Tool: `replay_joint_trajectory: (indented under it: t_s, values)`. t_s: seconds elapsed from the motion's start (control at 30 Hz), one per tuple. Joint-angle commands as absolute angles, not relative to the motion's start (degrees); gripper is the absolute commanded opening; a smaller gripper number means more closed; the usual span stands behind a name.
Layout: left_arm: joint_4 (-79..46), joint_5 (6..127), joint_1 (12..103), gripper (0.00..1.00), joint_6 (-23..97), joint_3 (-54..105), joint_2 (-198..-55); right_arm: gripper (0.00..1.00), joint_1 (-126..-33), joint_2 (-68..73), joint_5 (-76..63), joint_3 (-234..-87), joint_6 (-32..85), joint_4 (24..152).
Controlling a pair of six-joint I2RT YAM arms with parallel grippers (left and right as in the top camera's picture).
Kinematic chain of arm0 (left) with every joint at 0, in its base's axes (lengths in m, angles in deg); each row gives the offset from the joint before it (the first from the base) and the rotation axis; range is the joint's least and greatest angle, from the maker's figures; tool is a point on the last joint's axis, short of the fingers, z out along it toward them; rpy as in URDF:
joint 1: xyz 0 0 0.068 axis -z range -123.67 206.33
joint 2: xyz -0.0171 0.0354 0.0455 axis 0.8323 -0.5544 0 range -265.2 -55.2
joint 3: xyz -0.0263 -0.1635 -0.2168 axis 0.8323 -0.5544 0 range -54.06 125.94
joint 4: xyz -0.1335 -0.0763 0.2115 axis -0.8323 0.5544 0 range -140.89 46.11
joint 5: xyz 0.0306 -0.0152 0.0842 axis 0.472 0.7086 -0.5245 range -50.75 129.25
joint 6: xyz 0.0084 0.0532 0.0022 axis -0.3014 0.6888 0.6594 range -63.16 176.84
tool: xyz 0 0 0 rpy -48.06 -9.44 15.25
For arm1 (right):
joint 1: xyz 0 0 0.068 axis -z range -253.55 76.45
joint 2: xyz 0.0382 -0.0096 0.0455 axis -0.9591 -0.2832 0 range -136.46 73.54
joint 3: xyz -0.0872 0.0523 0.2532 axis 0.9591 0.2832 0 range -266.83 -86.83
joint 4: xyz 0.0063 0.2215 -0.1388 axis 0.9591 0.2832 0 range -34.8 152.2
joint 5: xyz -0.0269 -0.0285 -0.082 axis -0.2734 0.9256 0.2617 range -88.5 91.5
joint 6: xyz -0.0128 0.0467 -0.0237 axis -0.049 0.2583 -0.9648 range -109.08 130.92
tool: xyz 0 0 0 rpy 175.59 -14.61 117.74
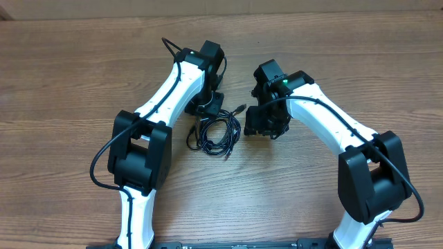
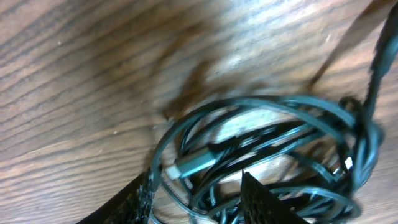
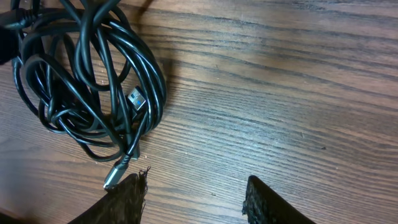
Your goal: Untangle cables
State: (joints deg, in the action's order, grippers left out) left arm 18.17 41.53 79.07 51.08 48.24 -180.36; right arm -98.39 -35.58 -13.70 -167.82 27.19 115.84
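Leftward, the left gripper hangs with jaws parted over the thin glossy black cables, a tangled coil with silver-tipped plugs on the brown wooden table. Just beside it, the right gripper stands open and empty.

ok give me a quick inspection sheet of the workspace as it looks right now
surface: wooden table, bare wood grain, no spill seen
job's things: cables, one tangled black bundle between the two arms, with a silver plug showing
clutter: nothing seen
grippers: left gripper open, low over the bundle, loops between its fingers; right gripper open over bare wood beside the bundle, holding nothing
cables: arm wires run along the arms, apart from the bundle
surroundings: dark rail at the near edge; nothing else seen
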Motion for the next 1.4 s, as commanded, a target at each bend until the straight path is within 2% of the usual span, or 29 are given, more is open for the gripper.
replay_joint_trajectory:
  t_s: [0.0, 0.03, 0.1, 0.2, 0.37, 0.53, 0.7, 0.73, 0.77, 0.8, 0.9, 0.97, 1.07, 1.17, 1.37]
  values:
    - [21.2, 44.3, 78.4, 0.47, 59.4, 49.9, -180.9, 0.52, -98.3, -34.0, -14.0, -167.7, 26.9, 115.4]
    - [22.7, 46.5, 78.3, 0.59, 62.6, 50.7, -180.9, 0.52, -98.3, -34.0, -14.0, -167.7, 26.4, 115.2]
    - [24.9, 48.1, 78.4, 0.98, 65.4, 53.2, -180.8, 0.52, -98.3, -34.0, -13.4, -167.7, 25.7, 114.8]
    - [25.3, 48.3, 78.5, 1.00, 66.4, 56.8, -180.8, 0.53, -98.0, -34.0, -13.1, -167.7, 25.7, 114.5]
    - [25.4, 49.4, 78.5, 1.00, 74.7, 55.9, -180.8, 0.54, -97.6, -34.0, -13.1, -167.7, 25.7, 114.6]
    - [20.1, 49.1, 78.5, 0.93, 77.9, 48.8, -180.8, 0.54, -97.5, -34.0, -13.1, -167.7, 25.7, 114.2]
    - [11.0, 47.4, 78.5, 0.87, 75.0, 41.6, -180.8, 0.55, -97.5, -34.0, -13.1, -167.7, 25.7, 113.5]
    - [9.7, 47.4, 78.5, 0.81, 74.0, 40.8, -180.8, 0.55, -97.5, -34.0, -13.1, -167.7, 25.7, 113.3]
    - [8.5, 47.2, 78.5, 0.71, 72.4, 40.4, -180.8, 0.55, -97.5, -34.0, -13.1, -167.7, 25.7, 113.2]
    - [7.6, 47.0, 78.5, 0.55, 70.5, 40.3, -180.8, 0.55, -97.5, -34.0, -13.1, -167.7, 25.7, 113.0]
    - [5.3, 46.5, 78.4, 0.18, 63.4, 40.5, -180.8, 0.55, -97.5, -34.0, -13.1, -167.7, 25.7, 112.5]
    - [4.5, 46.4, 77.8, 0.04, 57.4, 40.7, -180.8, 0.56, -97.5, -34.0, -13.2, -167.7, 25.7, 112.0]
    - [4.7, 45.2, 76.1, 0.04, 45.0, 40.9, -180.7, 0.56, -97.5, -34.0, -13.2, -167.7, 25.7, 111.2]
    - [7.8, 46.7, 71.4, 0.04, 23.5, 40.9, -180.7, 0.56, -97.5, -34.0, -14.5, -167.7, 25.7, 110.0]
    - [7.5, 56.7, 65.1, 0.04, 22.1, 40.9, -180.7, 0.56, -97.6, -34.0, -16.2, -167.7, 25.7, 109.3]
